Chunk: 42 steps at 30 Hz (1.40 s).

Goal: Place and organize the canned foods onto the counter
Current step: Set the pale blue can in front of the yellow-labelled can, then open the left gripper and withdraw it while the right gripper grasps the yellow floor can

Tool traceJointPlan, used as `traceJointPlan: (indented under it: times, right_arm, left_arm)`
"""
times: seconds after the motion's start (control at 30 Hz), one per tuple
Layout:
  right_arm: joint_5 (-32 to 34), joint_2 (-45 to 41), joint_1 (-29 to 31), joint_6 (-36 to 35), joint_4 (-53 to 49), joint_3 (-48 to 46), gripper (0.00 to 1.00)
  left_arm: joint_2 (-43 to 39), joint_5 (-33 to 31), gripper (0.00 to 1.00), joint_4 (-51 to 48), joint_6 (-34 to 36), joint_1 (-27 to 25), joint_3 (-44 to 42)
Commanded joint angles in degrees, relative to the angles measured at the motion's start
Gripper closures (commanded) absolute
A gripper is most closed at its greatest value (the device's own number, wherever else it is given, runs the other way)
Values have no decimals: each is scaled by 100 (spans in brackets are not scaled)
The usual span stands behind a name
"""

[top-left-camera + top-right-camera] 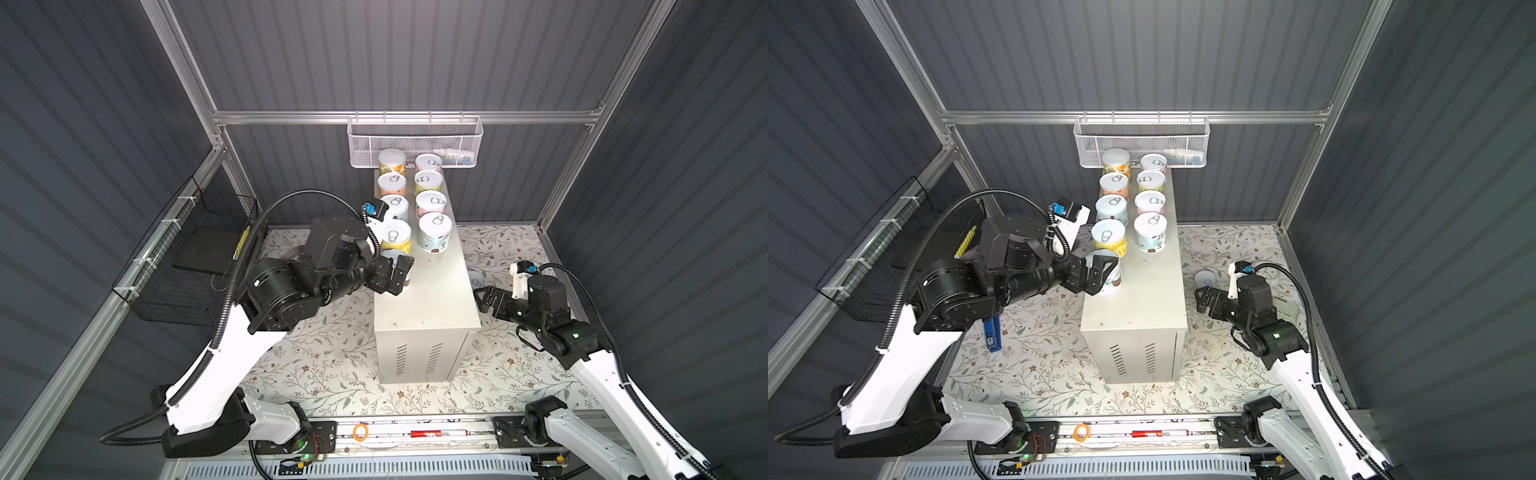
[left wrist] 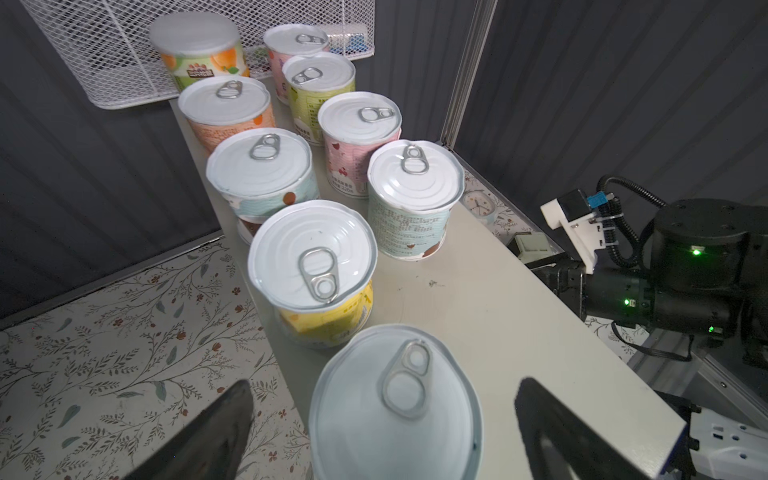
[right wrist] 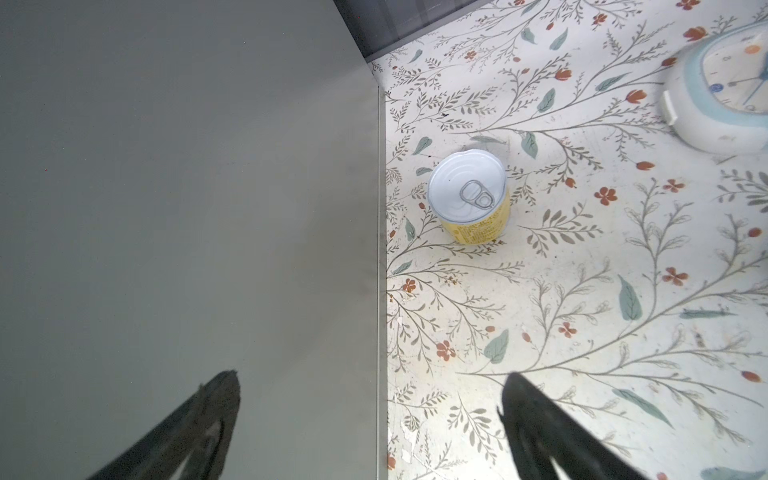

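Observation:
The counter (image 1: 432,299) stands mid-floor, a tall cream box, with several canned foods in two rows on its far half, such as a yellow can (image 2: 311,257). At the near end of the left row a light-blue can (image 2: 395,415) stands on the top. My left gripper (image 2: 382,386) is open around it, with a gap on each side of the can. My right gripper (image 1: 478,300) is open and empty, low beside the counter's right wall (image 3: 187,187). Ahead of it a yellow can (image 3: 469,195) stands upright on the mat.
A white mesh basket (image 1: 415,141) hangs on the back rail above the far cans. A black wire basket (image 1: 195,266) hangs on the left wall. On the floral mat (image 1: 324,357) are a blue stapler (image 1: 992,332) at left and a clock (image 3: 723,95) at right.

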Motion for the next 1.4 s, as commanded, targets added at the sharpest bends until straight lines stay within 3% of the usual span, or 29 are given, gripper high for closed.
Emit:
traceJointPlan:
  times: [0.0,0.4,0.6,0.73,0.8,1.0,1.3,1.37]
  right_arm:
    - [-61,51,-32,41,7,102,1]
    - [364,167,-70,-111,-27,175,1]
    - [422,1216,-336,-377,313,198,1]
    - [443,1968,-386,-378,698,327,1]
    - [549,2283,-396,-375,832,456,1]
    - [718,3250,-392,-449,922,1071,1]
    - [1021,4067,-392,-580,796,1706,1]
    - [1089,4236,-392,-616,704,1827,1]
  left_arm:
    - [-328,-384,1,8,74,-22,-101]
    - [-1200,-1578,4,408,-337,-22,-1448]
    - [-1486,-2357,1,885,-473,12,-2311]
    - [-1483,-2498,1,907,-584,421,-2529]
    - [-1554,-2062,1,1071,-613,1111,-2792]
    - [-1302,589,1,1698,-779,3435,-3733]
    - [-835,2362,1,3349,-1344,4930,-4991]
    - [-828,2574,1,3765,-1423,5031,-5332]
